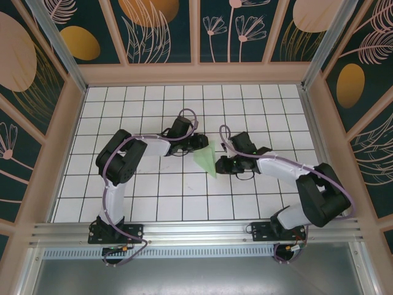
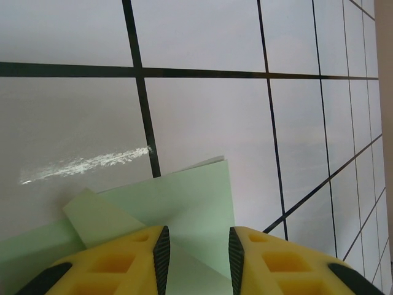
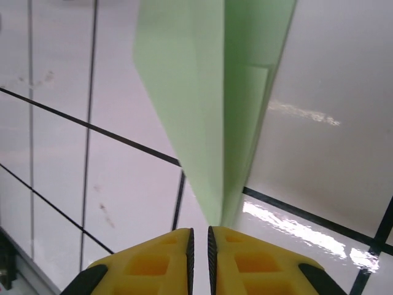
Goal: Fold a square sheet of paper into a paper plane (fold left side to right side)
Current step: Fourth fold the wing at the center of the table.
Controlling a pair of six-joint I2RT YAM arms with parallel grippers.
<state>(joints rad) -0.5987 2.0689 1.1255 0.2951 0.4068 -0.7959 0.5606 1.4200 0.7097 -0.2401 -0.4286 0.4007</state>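
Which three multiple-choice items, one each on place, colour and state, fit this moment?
1. Where is the paper?
A. by the left arm's base
B. between the left gripper and right gripper
C. against the far wall
2. What colour is it?
A. white
B. orange
C. pale green
3. What state is it in?
A. folded, tapering to a point
B. flat unfolded square
C. crumpled ball

B: the top view shows it between the two.
C: both wrist views show pale green.
A: layered flaps and a narrow tip are visible.

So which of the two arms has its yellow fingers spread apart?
The left arm's fingers stand apart, with green paper showing in the gap. The right arm's fingers are almost touching.
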